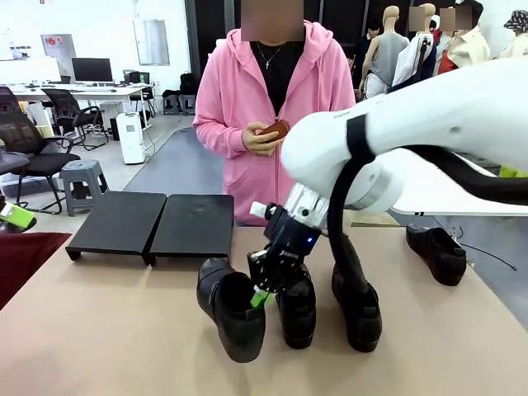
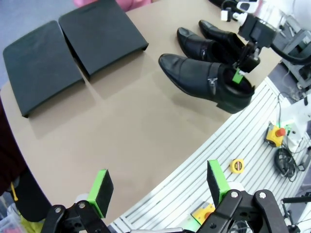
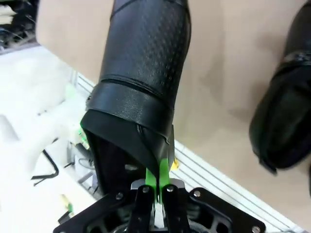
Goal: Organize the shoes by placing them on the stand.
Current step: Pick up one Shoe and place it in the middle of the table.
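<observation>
Black shoe (image 1: 233,318) pinched at heel rim by right fingers (image 1: 261,298); left fingers (image 2: 101,190) spread; bare table (image 1: 107,330) fronts stand (image 1: 120,221).

Right fingers (image 3: 151,180) pinched, left fingers (image 2: 101,190) apart

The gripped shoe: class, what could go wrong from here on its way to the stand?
1. The right gripper pinches only the thin rim of the shoe, so it may swing or slip out.
2. The neighbouring shoe lies right beside it and could get knocked.
3. The stand is close by, but even a short carry may strain that grip.
</observation>
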Robot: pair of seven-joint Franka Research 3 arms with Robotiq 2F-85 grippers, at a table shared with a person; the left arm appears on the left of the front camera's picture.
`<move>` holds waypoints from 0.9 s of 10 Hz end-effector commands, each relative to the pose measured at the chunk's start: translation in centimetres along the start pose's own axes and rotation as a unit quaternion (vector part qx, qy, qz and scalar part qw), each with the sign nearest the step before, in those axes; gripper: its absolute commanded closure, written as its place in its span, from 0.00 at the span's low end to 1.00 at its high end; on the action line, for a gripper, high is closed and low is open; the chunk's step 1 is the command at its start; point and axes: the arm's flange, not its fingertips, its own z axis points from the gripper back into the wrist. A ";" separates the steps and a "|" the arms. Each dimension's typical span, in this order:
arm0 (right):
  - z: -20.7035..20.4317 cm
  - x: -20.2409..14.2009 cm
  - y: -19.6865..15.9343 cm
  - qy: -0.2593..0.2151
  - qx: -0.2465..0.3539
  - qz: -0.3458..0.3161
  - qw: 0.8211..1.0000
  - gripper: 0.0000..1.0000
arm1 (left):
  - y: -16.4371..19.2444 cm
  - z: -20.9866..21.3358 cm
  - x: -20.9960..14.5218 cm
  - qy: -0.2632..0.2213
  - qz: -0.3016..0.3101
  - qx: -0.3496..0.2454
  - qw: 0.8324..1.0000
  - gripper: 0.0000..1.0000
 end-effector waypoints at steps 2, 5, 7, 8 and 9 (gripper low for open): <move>-3.8 2.9 0.6 -0.057 -0.030 -0.014 0.998 1.00 | 0.1 0.1 -0.1 -0.001 -0.006 -0.007 1.000 0.00; -5.1 3.6 0.5 -0.068 -0.059 -0.003 0.996 1.00 | 0.1 0.1 -0.1 -0.001 -0.006 -0.007 1.000 0.00; -5.4 3.6 0.6 -0.048 -0.061 0.006 0.997 0.34 | 0.1 0.1 -0.1 -0.001 -0.006 -0.007 1.000 0.00; -5.5 3.7 0.7 -0.043 -0.061 0.002 0.997 0.00 | 0.1 0.1 -0.1 -0.001 -0.006 -0.007 1.000 0.00; -5.5 3.6 0.9 -0.043 -0.060 0.000 0.997 0.00 | 0.1 0.1 -0.1 -0.001 -0.006 -0.007 1.000 0.00</move>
